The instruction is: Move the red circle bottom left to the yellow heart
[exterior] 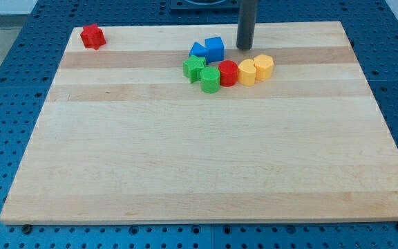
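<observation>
Clawless, my tip (244, 48) stood on the wooden board (206, 159) behind and a little to the right of the red circle (228, 72), which touched a green block (210, 79) at its left and a yellow block (247, 72) at its right, with another yellow block (264, 66) beyond.

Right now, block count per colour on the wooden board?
Red: 2, a star-like block at the view's top left and a round block in the cluster
Blue: 2
Green: 2
Yellow: 2
Total: 8
</observation>
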Controlling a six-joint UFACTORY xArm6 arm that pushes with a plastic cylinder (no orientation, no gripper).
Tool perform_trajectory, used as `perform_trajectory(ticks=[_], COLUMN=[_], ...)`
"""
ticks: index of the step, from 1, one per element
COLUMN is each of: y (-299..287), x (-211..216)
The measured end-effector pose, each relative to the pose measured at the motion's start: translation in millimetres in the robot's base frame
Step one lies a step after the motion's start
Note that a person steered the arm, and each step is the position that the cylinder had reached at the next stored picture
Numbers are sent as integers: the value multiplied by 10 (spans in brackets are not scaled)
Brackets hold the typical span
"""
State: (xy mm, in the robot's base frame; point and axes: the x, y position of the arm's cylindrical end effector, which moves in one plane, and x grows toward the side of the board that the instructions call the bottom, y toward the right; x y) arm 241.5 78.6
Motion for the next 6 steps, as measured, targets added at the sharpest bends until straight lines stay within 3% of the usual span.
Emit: perform_trajectory(ticks=[1, 4, 6], y=[-84, -150, -217], x=[-320, 419, -137])
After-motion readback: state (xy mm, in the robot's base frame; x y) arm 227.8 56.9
